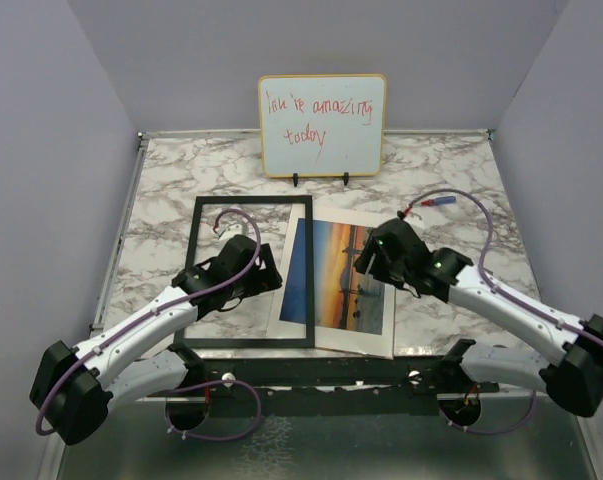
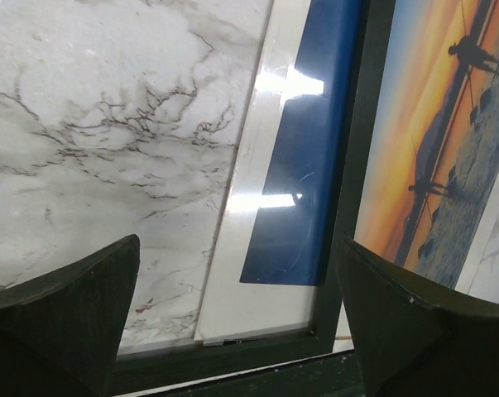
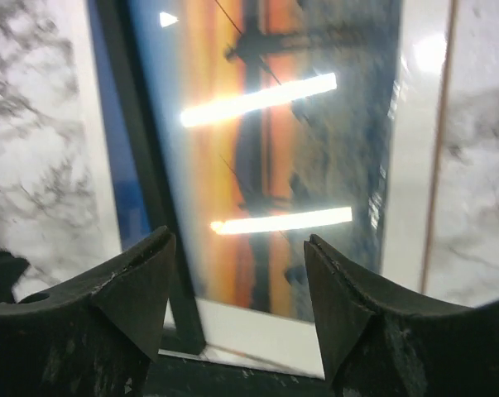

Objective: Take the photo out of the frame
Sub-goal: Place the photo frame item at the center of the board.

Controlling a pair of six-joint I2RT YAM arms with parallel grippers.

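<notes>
From above we see even, soft light, with only faint shadows on the grey-veined white marble table (image 1: 171, 170). In the right wrist view two bright strip-lamp reflections streak the glossy orange-and-blue sunset photo (image 3: 274, 157), washing out its colours, and everything looks blurred. In the left wrist view smaller white glare patches sit on its blue part; the marble is sharp.

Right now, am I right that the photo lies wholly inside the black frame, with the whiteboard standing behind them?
Not quite: the photo is not wholly inside the frame. Only its left strip lies within the frame. The rest sticks out past the frame's right bar, as the top view shows. The whiteboard does stand behind them.
</notes>
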